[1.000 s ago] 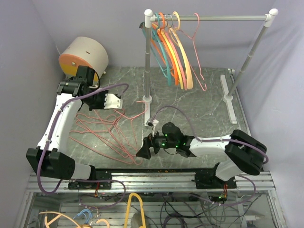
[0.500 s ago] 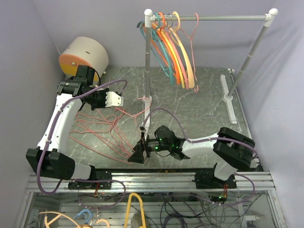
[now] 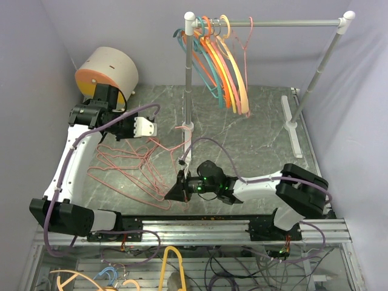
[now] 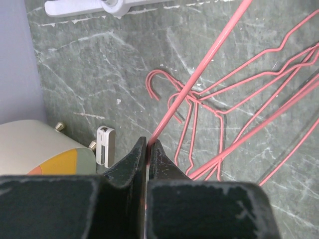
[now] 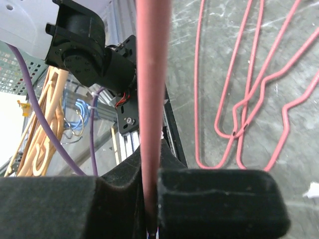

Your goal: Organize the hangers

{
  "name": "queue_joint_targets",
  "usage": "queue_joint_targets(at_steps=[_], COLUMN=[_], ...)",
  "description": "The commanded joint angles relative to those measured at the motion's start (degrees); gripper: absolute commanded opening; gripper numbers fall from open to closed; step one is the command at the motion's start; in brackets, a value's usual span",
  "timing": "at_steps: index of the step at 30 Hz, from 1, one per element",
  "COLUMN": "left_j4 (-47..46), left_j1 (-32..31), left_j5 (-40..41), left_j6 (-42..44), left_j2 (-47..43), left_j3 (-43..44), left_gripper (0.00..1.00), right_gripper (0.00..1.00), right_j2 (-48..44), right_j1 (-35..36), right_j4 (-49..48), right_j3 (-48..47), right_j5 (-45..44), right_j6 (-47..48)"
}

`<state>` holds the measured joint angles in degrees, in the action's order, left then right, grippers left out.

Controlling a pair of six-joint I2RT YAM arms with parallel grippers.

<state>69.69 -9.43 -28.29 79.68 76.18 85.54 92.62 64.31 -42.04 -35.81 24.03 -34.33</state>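
Step in hand: pulling one pink hanger out of the pile.
Top view: the pile lies near-left on the table, and coloured hangers hang on the far rail. Left wrist: my left gripper pinches the wire. Right wrist: my right gripper clamps pink wire too. Next, I reckon, I lift it untangled.

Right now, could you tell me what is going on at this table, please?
Two robot arms are sorting clothes hangers. The left gripper is shut on a pink wire hanger above a pile of pink wire hangers lying on the table. The right gripper is shut on a pink wire at the pile's near edge; I cannot tell whether it is the same hanger. Several plastic hangers already hang on the rail.
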Motion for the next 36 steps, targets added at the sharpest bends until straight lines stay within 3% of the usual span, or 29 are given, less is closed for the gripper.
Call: queue_joint_targets(at_steps=[1,3,4,6,7,8,9,11,12,13,20,27,32,36], left_j4=[-4.07,-6.87,-8.77,-14.14,-16.45,-17.0,-16.73,-14.62,-14.18,-14.96,-20.44,-21.83,-21.77,-22.03], left_j1=[-0.41,-0.5,-0.5,-0.59,-0.59,-0.54,-0.59,-0.57,-0.54,-0.58,-0.5,-0.28,-0.17,0.23], left_j5=[-3.34,-4.33,-4.73,-5.17,-5.19,-5.19,-5.01,-5.01,-4.72,-3.61,4.52,3.64,-0.39,-1.01], left_j6=[-3.44,-7.62,-10.02,-16.05,-18.97,-21.34,-23.44,-23.31,-22.37,-23.28,-33.21,-35.2,-36.64,-38.33], left_j2=[-1.35,-2.11,-2.83,-5.46,-6.6,-6.96,-7.08,-7.9,-8.35,-8.73,-12.13,-15.03,-16.09,-16.69], left_j3=[-0.24,0.08,0.04,-0.92,-1.12,-0.23,0.79,1.78,1.71,1.47,-0.98,-6.82,-8.58,-9.52], left_gripper=[0.07,0.1,0.19,0.46,0.55,0.74,0.81,0.84,0.96,0.99,0.99,0.99,0.99,0.99], right_gripper=[0.0,0.0,0.0,0.0,0.0,0.0,0.0,0.0,0.0,0.0,0.0,0.0,0.0,0.0], right_j2=[-5.4,-7.44,-8.36,-10.94,-12.2,-13.42,-14.49,-16.67,-17.71,-18.97,-30.21,-43.08,-42.12,-37.37], right_j1=[1.38,1.9,2.24,3.93,4.63,5.23,5.73,6.12,6.13,6.19,5.21,-7.4,-21.71,-26.03], right_j4=[1.21,4.63,6.98,12.54,15.02,18.0,19.11,19.97,19.72,20.04,31.06,50.86,58.23,62.62], right_j3=[2.36,1.93,1.63,1.47,1.85,2.5,3.7,7.32,9.24,10.9,15.36,13.9,11.98,6.97], right_j5=[-2.88,-5.46,-7.59,-12.49,-14.41,-16.06,-17.01,-19.07,-19.68,-20.48,-32.0,-37.6,-32.95,-37.09], right_j6=[1.76,1.89,1.77,1.16,0.53,-0.71,-1.84,-4.82,-6.54,-8.07,-13.88,-13.28,-8.69,-6.62])
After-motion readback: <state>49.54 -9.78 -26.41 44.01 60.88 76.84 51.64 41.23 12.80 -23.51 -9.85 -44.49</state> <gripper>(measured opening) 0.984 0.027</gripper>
